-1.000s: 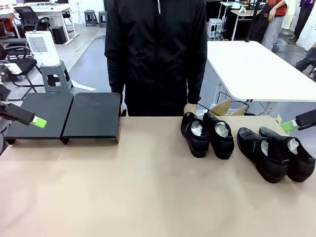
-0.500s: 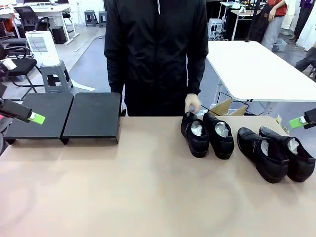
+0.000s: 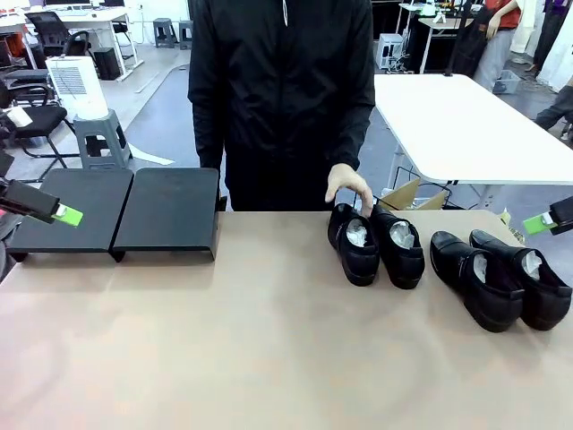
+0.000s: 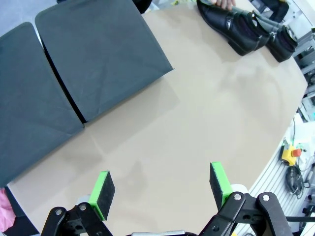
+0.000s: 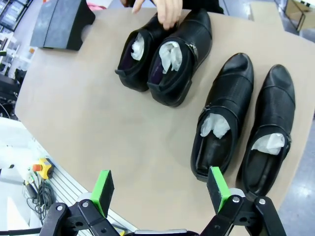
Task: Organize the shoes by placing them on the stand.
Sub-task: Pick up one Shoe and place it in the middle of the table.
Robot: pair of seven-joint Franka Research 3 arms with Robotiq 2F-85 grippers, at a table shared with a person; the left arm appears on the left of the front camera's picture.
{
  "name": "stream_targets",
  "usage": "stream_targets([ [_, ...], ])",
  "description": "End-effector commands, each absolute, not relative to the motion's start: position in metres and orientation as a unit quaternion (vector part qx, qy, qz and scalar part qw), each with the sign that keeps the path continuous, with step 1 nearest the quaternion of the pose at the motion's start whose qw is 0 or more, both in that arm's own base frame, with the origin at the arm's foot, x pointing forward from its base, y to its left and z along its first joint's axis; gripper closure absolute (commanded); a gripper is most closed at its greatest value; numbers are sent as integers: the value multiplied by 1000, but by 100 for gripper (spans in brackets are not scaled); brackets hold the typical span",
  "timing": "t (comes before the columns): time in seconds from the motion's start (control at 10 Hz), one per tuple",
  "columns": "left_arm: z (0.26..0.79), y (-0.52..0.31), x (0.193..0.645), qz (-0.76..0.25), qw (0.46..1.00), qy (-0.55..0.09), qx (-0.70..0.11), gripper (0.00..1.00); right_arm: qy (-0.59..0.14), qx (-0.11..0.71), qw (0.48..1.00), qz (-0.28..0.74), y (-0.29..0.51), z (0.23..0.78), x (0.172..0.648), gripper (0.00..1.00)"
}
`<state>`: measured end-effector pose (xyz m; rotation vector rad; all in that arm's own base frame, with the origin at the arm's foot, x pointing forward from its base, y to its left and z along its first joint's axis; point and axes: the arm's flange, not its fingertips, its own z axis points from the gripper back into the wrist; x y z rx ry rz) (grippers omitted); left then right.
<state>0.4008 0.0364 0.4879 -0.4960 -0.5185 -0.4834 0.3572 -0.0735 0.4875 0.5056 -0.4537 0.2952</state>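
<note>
Tan tabletop (image 3: 269,349) — hand (image 3: 348,186) on shoes (image 3: 360,258)

Left hand (image 4: 161,184) at the scene's left edge, right hand (image 5: 161,189) at its right edge, both wide open, empty.

Grey floor (image 3: 170,116), white table (image 3: 457,125), grey stool (image 3: 101,134), black chairs (image 3: 40,118)
</note>
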Motion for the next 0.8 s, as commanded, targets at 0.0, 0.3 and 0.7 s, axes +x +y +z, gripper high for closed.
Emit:
stream_targets([
  [0.0,488,37,401,-241,903,-256,-248,0,-227,257,928,147,-73,488,357,0],
  [0.3,488,37,401,-241,903,-256,-248,0,-227,257,928,147,-73,488,357,0],
  [0.7,488,37,401,-241,903,-256,-248,0,-220,245,933,144,-73,488,356,0],
])
